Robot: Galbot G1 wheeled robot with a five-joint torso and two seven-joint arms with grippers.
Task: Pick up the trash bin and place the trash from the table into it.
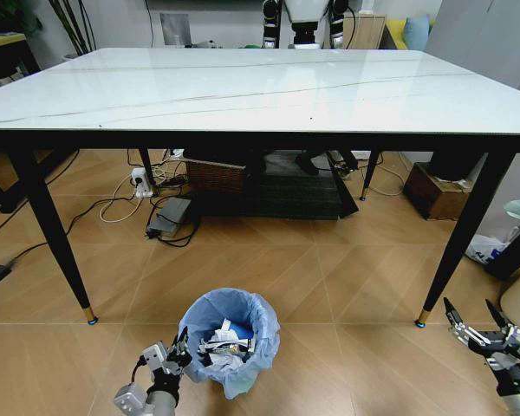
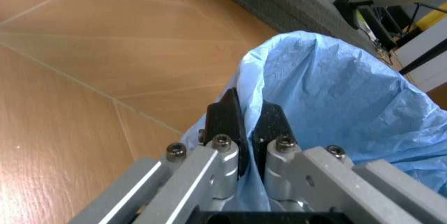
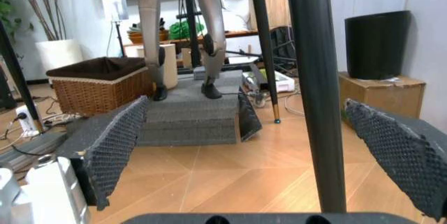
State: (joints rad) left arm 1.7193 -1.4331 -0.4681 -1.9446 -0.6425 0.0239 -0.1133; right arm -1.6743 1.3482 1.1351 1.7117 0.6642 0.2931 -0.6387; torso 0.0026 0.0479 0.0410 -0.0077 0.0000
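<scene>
Left gripper [image 1: 180, 345] was seen low by floor, fingers [image 2: 227, 124] pinched shut on bag-lined rim of trash bin [image 1: 230, 338]. Right gripper [image 1: 478, 322] was held spread wide near table leg, nothing between pads. Bin stood on wooden floor in front of table [image 1: 260, 87]. Crumpled white paper and blue scraps were seen inside bin. Table top appeared bare of litter, so collecting was judged largely done.

My left gripper [image 2: 253, 130] has slim black fingers [image 2: 227, 122] bolted to brushed silver links with round steel screws. My right gripper [image 3: 258, 145] carries broad dark pads [image 3: 112, 148] with a dimpled grid texture.
</scene>
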